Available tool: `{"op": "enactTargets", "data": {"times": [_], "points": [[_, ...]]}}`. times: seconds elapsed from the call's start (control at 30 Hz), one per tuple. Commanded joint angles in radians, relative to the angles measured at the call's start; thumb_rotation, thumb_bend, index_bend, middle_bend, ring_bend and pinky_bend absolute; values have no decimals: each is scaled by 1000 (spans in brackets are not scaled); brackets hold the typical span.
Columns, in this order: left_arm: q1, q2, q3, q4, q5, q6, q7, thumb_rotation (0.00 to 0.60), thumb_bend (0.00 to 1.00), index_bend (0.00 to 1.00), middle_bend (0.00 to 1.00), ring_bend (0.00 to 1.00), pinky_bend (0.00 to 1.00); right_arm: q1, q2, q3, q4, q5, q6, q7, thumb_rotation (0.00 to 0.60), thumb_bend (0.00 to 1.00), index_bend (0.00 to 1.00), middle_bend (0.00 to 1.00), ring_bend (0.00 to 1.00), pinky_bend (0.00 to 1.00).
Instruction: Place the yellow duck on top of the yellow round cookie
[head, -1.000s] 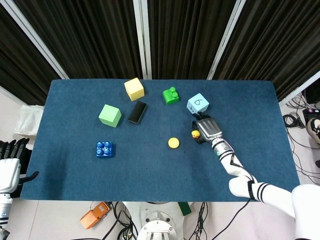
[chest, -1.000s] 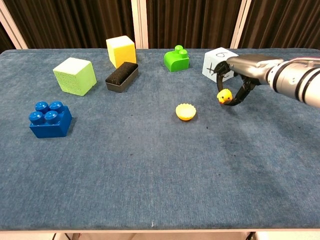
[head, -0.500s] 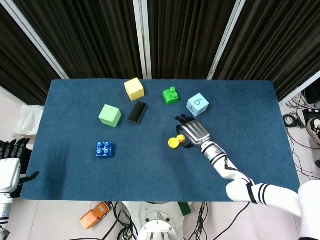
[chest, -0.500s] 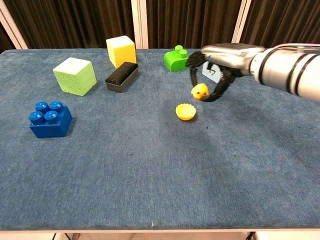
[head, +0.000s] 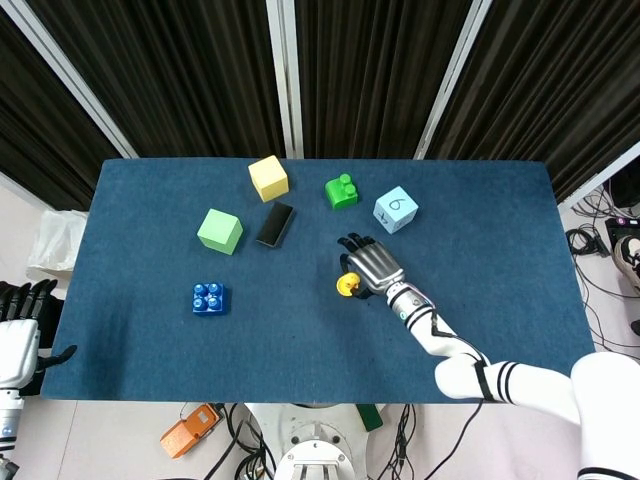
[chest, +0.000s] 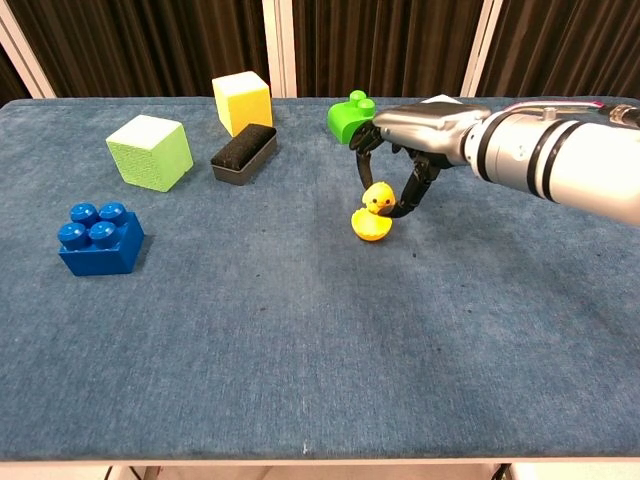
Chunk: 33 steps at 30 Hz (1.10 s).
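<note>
With the yellow duck (chest: 377, 198) pinched between the fingertips of my right hand (chest: 415, 135), I am at the placing step: the chest view shows the duck directly over the yellow round cookie (chest: 371, 228), its underside at or just touching the cookie's top. I cannot tell from either view whether its weight rests on the cookie or hangs from my fingers. From the head view the duck and most of the yellow round cookie (head: 346, 286) show at my right hand's left edge, but the chest view is the one I trust for alignment.

By my judgement the task is nearly done. What the next move calls for is a small, straight settling down until the duck sits flat, then a gentle spreading of the fingers so neither side drags it. The cookie is small and looks light, and the duck is rounded, so a sideways nudge on release could tip the duck off or slide the cookie along the blue cloth of the bench (chest: 300, 340). After letting go I should lift straight up before pulling away.

My left hand (head: 20, 335) hangs off the left edge of the bench, holding nothing, fingers apart. The green brick (chest: 350, 117) sits just behind my right hand, so I should not retreat that way; the black block (chest: 243, 153) and blue brick (chest: 100, 238) lie well apart from the work.
</note>
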Motion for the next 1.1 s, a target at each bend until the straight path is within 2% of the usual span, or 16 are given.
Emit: {"op": "enactTargets", "data": {"times": [0.03, 0.37, 0.6, 0.7, 0.87, 0.97, 1.1], "points": [[1, -1, 0, 2, 0, -1, -1, 600, 23, 66, 71, 39, 0, 7, -6, -6, 5, 6, -5, -7, 600, 482, 528, 198, 149, 251], [6, -6, 0, 15, -1, 2, -13, 600, 23, 66, 72, 40, 0, 12, 13, -21, -27, 11, 1, -13, 600, 482, 283, 198, 133, 226], [4, -5, -3, 21, 5, 3, -21, 600, 23, 66, 71, 39, 0, -56, 135, -18, -157, -38, 122, 13, 600, 482, 253, 198, 130, 226], [-1, -6, -5, 24, 9, 0, -24, 600, 23, 66, 72, 39, 0, -118, 221, -36, -230, -69, 221, -5, 600, 482, 227, 198, 126, 222], [-11, -8, -9, 26, 21, 0, -26, 600, 23, 66, 72, 39, 0, -261, 367, -97, -343, -138, 411, -24, 600, 481, 102, 154, 55, 174], [-16, -10, -11, 26, 25, 0, -25, 600, 24, 67, 71, 39, 0, -360, 439, -143, -386, -187, 513, 24, 600, 481, 54, 112, 10, 132], [-25, -12, -15, 24, 29, -5, -19, 600, 23, 66, 72, 39, 0, -486, 498, -202, -408, -246, 632, 113, 600, 481, 17, 80, 0, 92]]}}
